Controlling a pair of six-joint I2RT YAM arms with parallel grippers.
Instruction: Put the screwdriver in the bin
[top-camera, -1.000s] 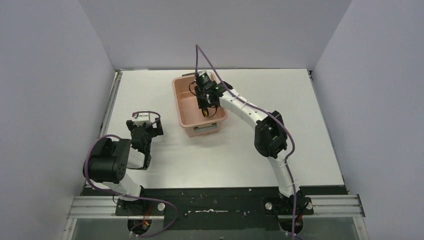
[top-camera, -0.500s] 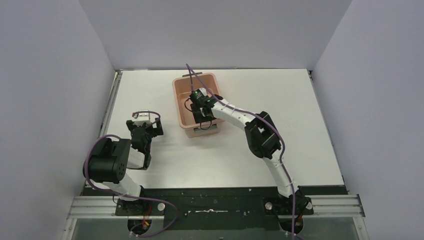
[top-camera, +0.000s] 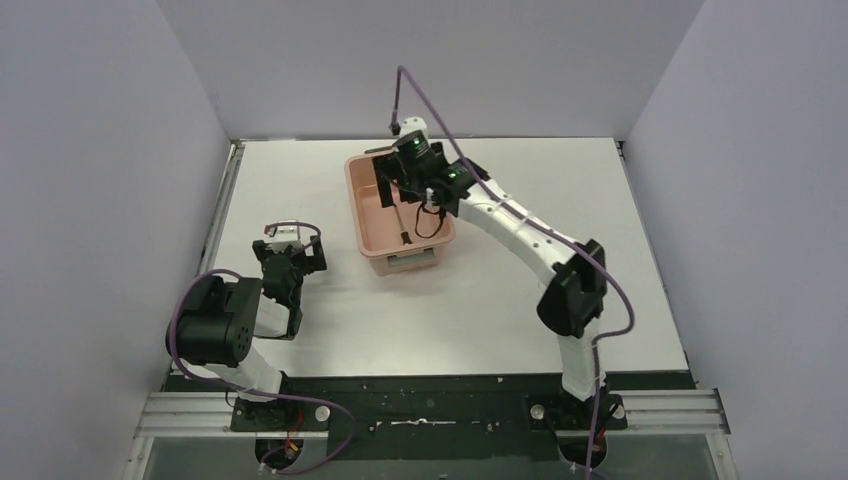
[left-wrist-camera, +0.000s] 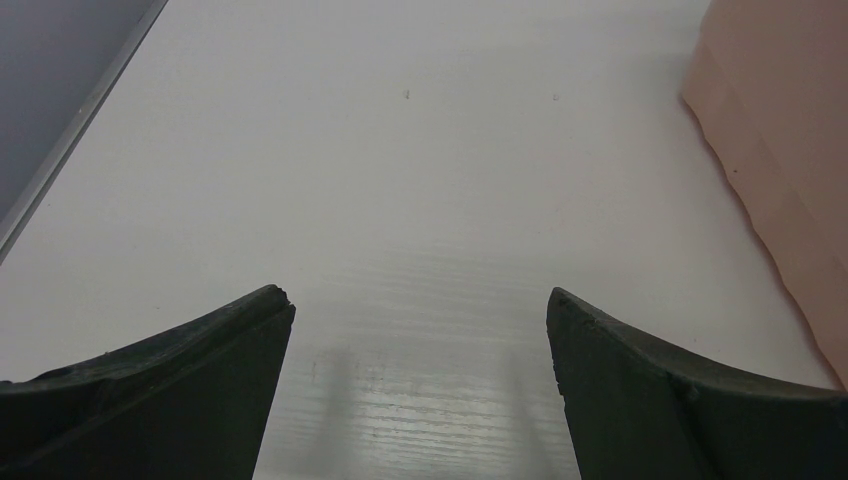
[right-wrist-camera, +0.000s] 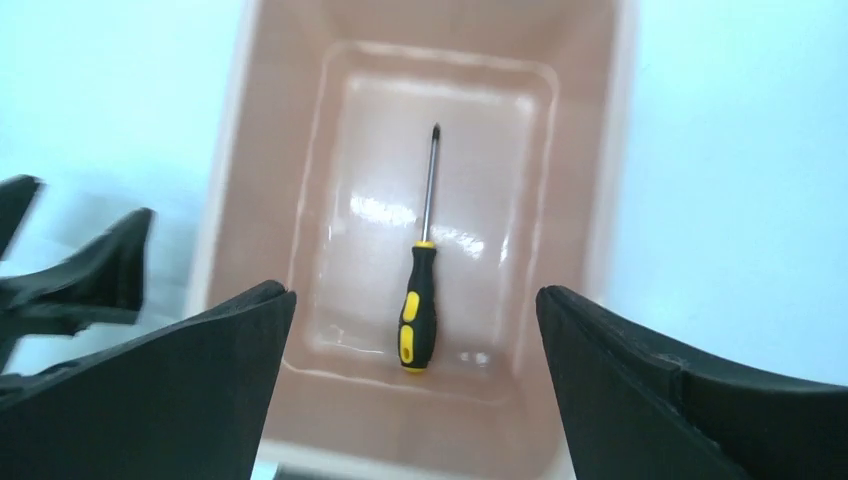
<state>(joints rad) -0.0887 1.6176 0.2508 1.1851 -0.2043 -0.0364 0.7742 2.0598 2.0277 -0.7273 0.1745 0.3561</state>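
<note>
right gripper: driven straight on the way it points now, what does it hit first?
Most likely the screwdriver handle, lying on the bin floor, centred between the fingers of the open right gripper. Slightly off line, bare bin floor; depth unclear.

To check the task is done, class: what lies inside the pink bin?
Only the screwdriver, lying flat in the bin. From above, the right arm hides its far end.

text: none readable | labels, brands: none readable | numbers, signs: none readable | checked: top and both wrist views
</note>
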